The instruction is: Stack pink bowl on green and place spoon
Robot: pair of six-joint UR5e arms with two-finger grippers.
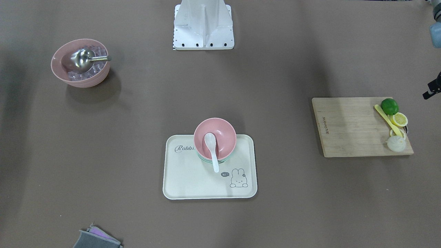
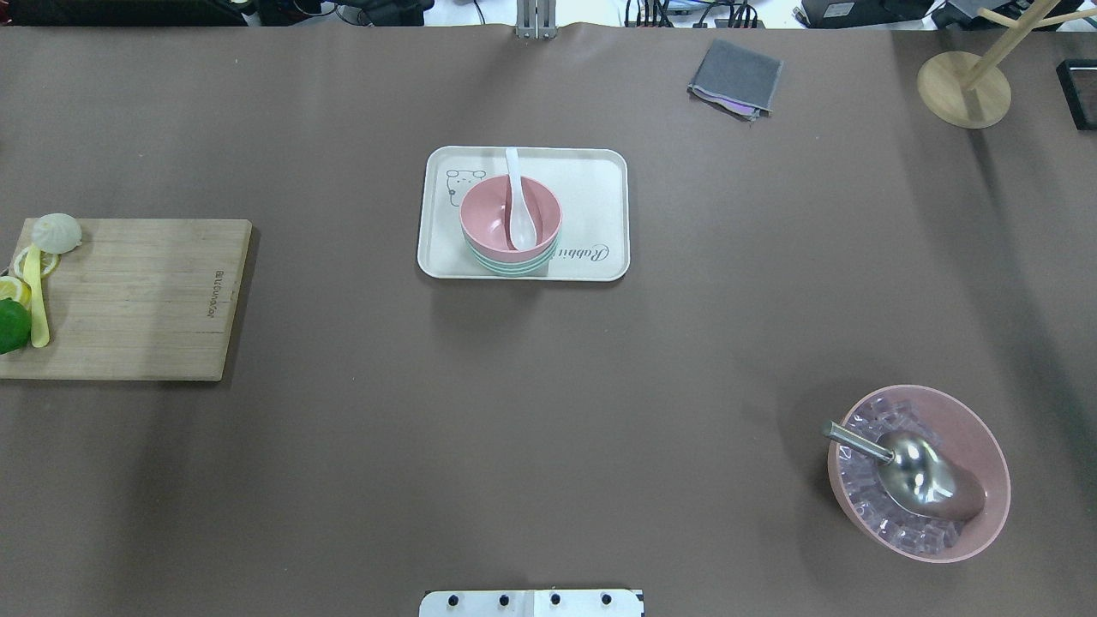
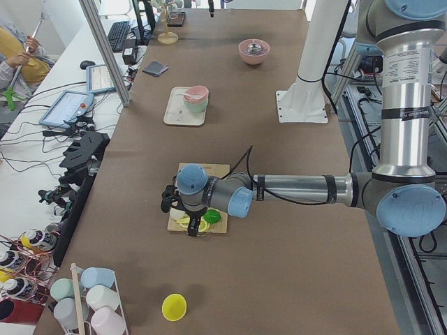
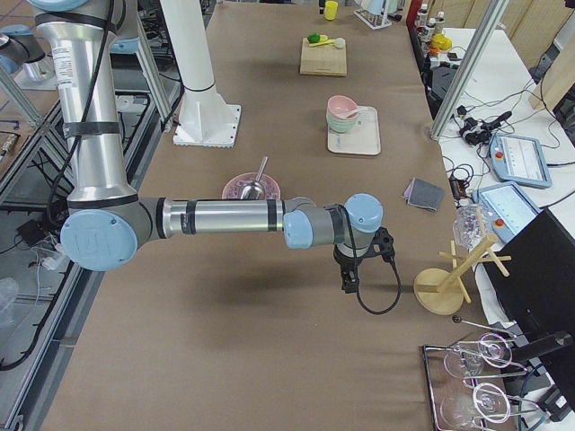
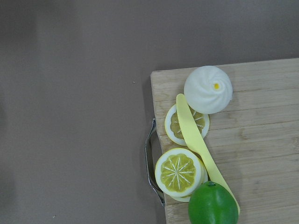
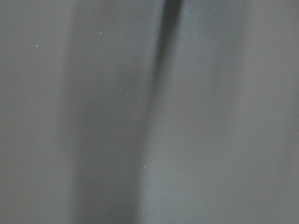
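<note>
Pink bowl nests in the green bowl at the tray's robot-side edge, spoon leaning inside, so the task looks done. Both sets of jaws hang well away from the tray; released or clenched, I cannot tell.

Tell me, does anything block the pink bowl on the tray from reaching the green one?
Nothing visible does. The pink bowl already sits on the green bowl on the tray, with the white spoon lying in it.
</note>
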